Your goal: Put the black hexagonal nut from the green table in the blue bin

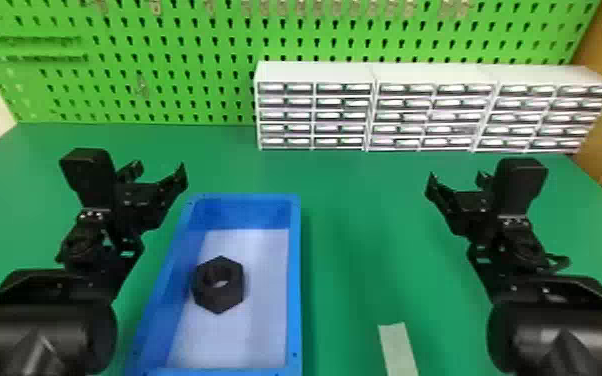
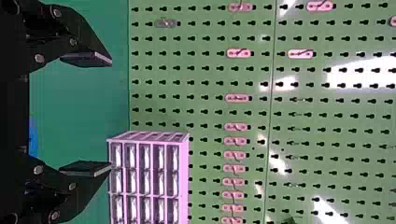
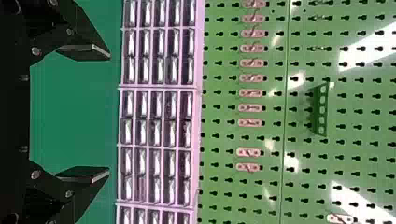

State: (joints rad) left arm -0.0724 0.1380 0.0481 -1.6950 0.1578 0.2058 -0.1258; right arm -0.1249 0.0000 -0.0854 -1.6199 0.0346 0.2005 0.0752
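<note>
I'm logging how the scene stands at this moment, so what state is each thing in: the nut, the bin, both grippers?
Black hexagonal nut: in the bin, lying flat on its floor, hole facing up.
Blue bin: upright, open at the top, on the green table.
Left gripper: open, nothing between its fingers.
Right gripper: open, nothing between its fingers.

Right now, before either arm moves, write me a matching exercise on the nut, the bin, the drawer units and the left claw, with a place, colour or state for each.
1. Nut
2. Bin
3. Drawer units
4. Left claw

A. White, in front of the green pegboard
B. Open, with nothing between its fingers
C. Inside the bin
D. Blue walls, pale floor

Pairs: 1-C, 2-D, 3-A, 4-B
</note>
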